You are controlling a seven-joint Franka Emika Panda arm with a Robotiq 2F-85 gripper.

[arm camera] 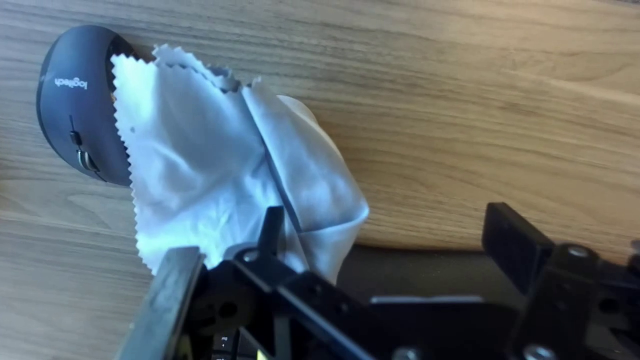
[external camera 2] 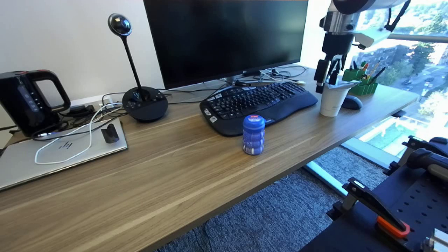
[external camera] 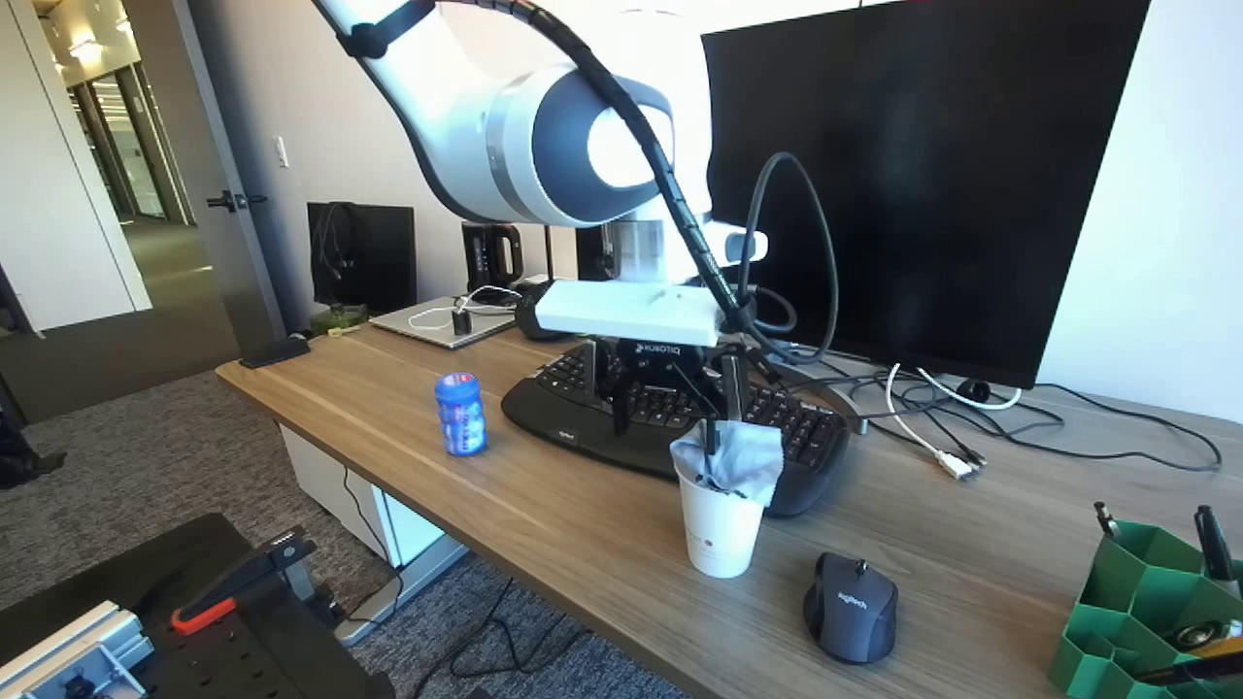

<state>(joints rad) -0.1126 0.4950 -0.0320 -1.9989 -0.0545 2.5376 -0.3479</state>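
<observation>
Cloth point(arm camera: 200, 150) over cup point(external camera: 721, 534) near desk edge point(external camera 2: 301, 161)

One cloth point(arm camera: 200, 165), one cup point(external camera: 721, 529), one mouse point(external camera: 852, 616), one keyboard point(external camera 2: 257, 101), one blue canister point(external camera 2: 253, 138)

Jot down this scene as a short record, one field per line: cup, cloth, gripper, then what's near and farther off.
Cup: white, standing upright on the desk
Cloth: pale grey-blue, at the cup's mouth, spilling over its rim
Gripper: open, holding nothing, one finger at the cloth; contact unclear
Near the cup: mouse, keyboard
Farther off: upright blue container, green pen holder
Behind the keyboard: dark-screened monitor
</observation>
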